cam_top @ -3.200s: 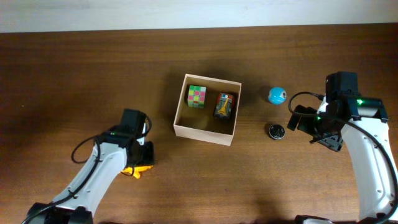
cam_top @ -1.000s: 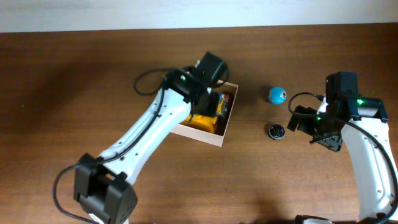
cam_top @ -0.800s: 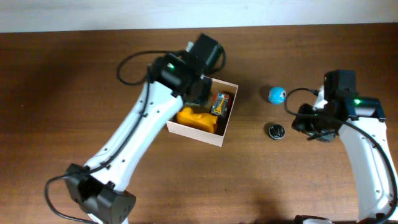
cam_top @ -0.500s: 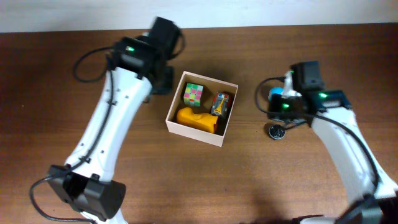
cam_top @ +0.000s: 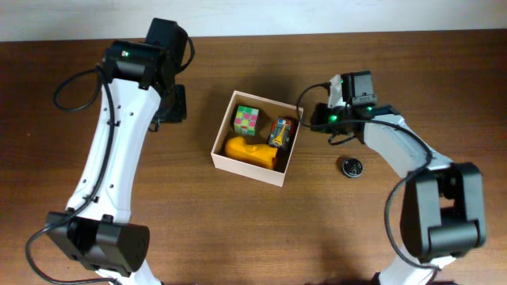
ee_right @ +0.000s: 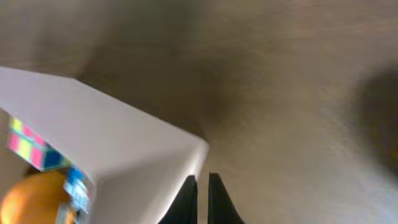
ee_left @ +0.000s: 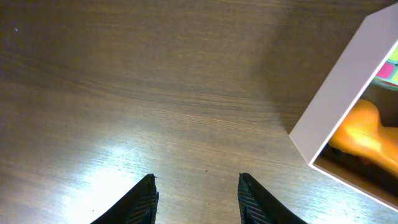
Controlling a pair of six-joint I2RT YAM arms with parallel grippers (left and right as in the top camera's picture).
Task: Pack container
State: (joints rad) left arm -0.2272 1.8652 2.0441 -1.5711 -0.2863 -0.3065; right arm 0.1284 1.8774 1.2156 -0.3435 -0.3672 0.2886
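The container (cam_top: pixel 238 164), a white-walled cardboard box, sits mid-table. It holds a colourful cube (cam_top: pixel 247 120), a yellow toy (cam_top: pixel 249 150) and an orange-and-blue toy (cam_top: pixel 283 133). My left gripper (cam_top: pixel 173 107) hovers over bare table left of the box. In the left wrist view it (ee_left: pixel 197 186) is open and empty, with the box wall (ee_left: pixel 336 99) to its right. My right gripper (cam_top: pixel 310 120) is at the box's far right corner. In the right wrist view its fingers (ee_right: pixel 202 186) are shut with nothing between them, just beside the white corner (ee_right: pixel 124 155).
A small round black object (cam_top: pixel 352 166) lies on the table right of the box, under the right forearm. A pale wall strip (cam_top: pixel 253 16) runs along the far table edge.
The left arm has drawn back from over the box to its left, jaws narrower. The right arm swung left to the box corner and shut. The blue ball no longer shows.
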